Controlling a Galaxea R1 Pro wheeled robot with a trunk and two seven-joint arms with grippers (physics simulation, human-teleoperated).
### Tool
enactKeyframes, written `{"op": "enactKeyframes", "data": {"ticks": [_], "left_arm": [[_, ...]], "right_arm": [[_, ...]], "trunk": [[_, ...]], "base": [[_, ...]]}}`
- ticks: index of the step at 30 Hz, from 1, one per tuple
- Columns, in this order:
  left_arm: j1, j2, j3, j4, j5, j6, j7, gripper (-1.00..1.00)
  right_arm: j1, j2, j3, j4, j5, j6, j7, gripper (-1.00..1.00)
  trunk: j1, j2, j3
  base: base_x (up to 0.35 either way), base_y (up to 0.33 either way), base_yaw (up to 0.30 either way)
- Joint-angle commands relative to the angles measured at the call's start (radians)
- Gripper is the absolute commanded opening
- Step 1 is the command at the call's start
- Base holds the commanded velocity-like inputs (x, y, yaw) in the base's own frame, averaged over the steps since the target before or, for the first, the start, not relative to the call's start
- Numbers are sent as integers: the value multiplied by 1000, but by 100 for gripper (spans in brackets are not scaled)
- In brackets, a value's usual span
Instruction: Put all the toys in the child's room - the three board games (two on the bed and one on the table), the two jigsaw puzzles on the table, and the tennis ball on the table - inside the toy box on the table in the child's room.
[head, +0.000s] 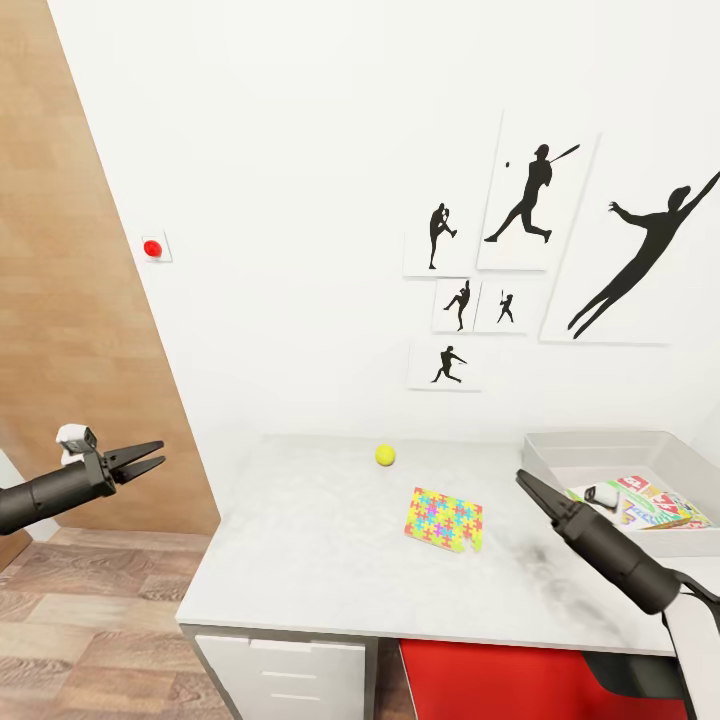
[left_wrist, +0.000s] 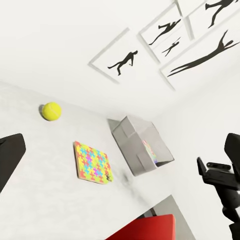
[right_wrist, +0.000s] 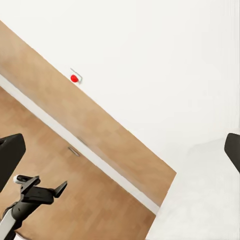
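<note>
On the white table (head: 300, 560) lie the yellow tennis ball (head: 385, 455) (left_wrist: 51, 111) and, nearer the front, a jigsaw puzzle (head: 444, 518) (left_wrist: 91, 162). The grey toy box (head: 600, 441) (left_wrist: 134, 145) stands at the table's right end with cartoon-printed board games (head: 660, 506) inside. My right gripper (head: 521, 478) hovers open and holding nothing above the table, between the puzzle and the toy box. Left of the table, my left gripper (head: 160, 453) hangs open and holding nothing over the floor. The bed is out of view.
A wooden door (head: 70, 300) fills the left side, with a red button (head: 152, 248) on the wall beside it. Under the table sit white drawers (head: 290, 670) and a red chair (head: 500, 680). Silhouette pictures (head: 530, 200) hang above.
</note>
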Motion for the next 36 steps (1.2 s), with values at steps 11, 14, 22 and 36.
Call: {"op": "enactKeyframes", "data": {"ticks": [11, 14, 22, 36], "left_arm": [[-1, -1, 0, 9, -2, 2, 17, 100], [0, -4, 0, 10, -4, -1, 30, 100], [3, -13, -4, 10, -5, -13, 38, 100], [3, -22, -4, 10, -5, -11, 39, 100]], "right_arm": [[-1, 0, 1, 1, -12, 19, -161, 100], [-1, 0, 1, 1, -16, 17, -164, 100], [-1, 7, 14, 13, -12, 2, -163, 100], [-1, 51, 49, 20, -8, -20, -169, 100]], "trunk": [[1, -2, -2], [1, -2, -2], [1, -2, -2], [1, -2, -2]], "base": [[0, 0, 0], [0, 0, 0], [0, 12, 0], [-7, 101, 0]]}}
